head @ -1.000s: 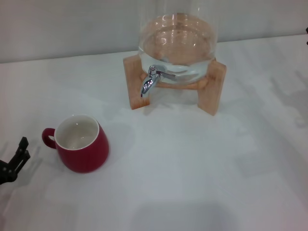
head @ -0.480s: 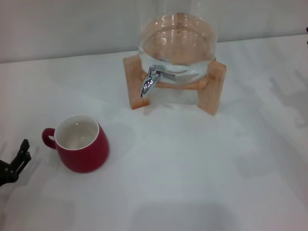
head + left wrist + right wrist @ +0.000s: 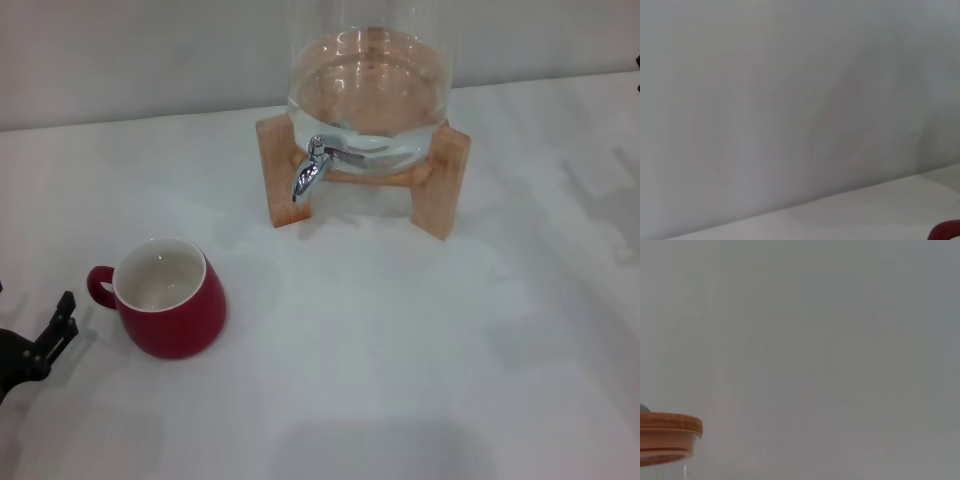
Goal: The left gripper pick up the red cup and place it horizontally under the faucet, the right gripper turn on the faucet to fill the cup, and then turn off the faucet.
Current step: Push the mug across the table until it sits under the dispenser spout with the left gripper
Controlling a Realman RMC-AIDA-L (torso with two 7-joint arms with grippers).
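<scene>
The red cup (image 3: 170,300) stands upright on the white table at the front left, its white inside empty and its small handle (image 3: 98,286) pointing left. My left gripper (image 3: 52,328), a black claw, is at the left edge just left of the handle, low and apart from it. A sliver of the cup shows in the left wrist view (image 3: 946,231). The chrome faucet (image 3: 312,168) sticks out of the glass water jar (image 3: 368,90) at the back centre, spout down. My right gripper is out of view.
The jar holds water and rests on a wooden stand (image 3: 445,180). Its wooden lid (image 3: 667,432) shows in the right wrist view. The white table (image 3: 400,350) ends at a pale wall behind the jar.
My left gripper has moved a little to the right, closer to the cup's handle. The cup, jar and faucet have not moved.
</scene>
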